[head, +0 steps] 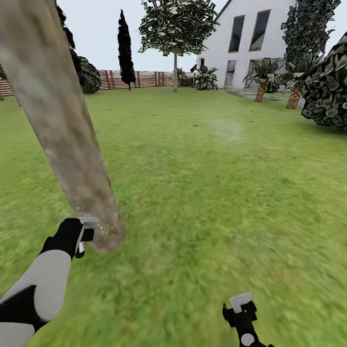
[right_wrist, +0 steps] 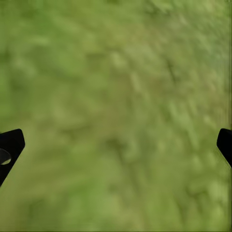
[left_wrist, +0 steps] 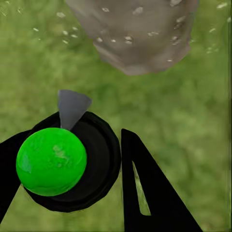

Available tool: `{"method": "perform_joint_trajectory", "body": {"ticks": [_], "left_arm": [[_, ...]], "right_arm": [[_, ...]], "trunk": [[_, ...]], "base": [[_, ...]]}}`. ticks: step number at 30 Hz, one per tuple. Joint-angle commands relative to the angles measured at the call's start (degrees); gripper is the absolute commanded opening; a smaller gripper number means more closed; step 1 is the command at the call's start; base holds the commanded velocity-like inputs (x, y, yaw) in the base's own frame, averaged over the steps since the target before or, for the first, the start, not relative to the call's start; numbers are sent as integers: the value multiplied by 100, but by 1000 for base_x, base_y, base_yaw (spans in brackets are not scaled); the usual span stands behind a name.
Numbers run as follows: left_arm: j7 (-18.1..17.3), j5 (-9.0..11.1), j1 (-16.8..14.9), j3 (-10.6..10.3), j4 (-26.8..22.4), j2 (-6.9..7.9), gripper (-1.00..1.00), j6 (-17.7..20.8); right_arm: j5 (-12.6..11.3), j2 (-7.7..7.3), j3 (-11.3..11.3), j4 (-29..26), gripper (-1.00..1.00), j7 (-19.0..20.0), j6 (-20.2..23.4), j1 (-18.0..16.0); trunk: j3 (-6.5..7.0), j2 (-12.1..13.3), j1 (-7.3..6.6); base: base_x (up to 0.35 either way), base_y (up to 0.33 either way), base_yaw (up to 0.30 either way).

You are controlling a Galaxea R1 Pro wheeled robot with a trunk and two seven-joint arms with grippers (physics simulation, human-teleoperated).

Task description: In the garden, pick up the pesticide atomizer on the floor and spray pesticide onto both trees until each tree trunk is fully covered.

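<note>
White house (head: 250,43) with tall windows (head: 248,31), slat fence (head: 144,78), overcast grey sky (head: 96,29).

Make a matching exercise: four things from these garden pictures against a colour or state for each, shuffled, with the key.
Things
1. atomizer
2. tree trunk
3. right gripper
4. fence

States
A. open over bare grass
B. brown slats, far across the lawn
C. green, held in the left gripper
D. grey-brown, dotted with white specks near its base

Pairs: 1-C, 2-D, 3-A, 4-B
</note>
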Motion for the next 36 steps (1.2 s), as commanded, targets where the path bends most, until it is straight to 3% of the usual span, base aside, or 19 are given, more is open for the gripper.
{"method": "perform_joint_trajectory", "body": {"ticks": [1, 16, 30, 36], "left_arm": [[-55, -57, -5, 27, -10, -5, -100, 21], [-51, -32, -33, 89, -10, -22, -100, 34], [-43, -33, -46, 72, -10, -23, -100, 35], [-42, -33, -68, 90, -10, -21, -100, 35]], "right_arm": [[1, 0, 46, 7, 100, -43, 0, -4], [1, 9, 46, 7, 100, -43, 1, -4], [1, 9, 46, 6, 100, -43, 0, -4], [1, 12, 46, 6, 100, -43, -2, -4]], "trunk": [[-5, -2, 1], [-5, -2, 1], [-5, -2, 1], [-5, -2, 1]], "base": [[240, -165, 0], [81, -252, 237], [106, -240, 10], [0, -277, 225]]}}
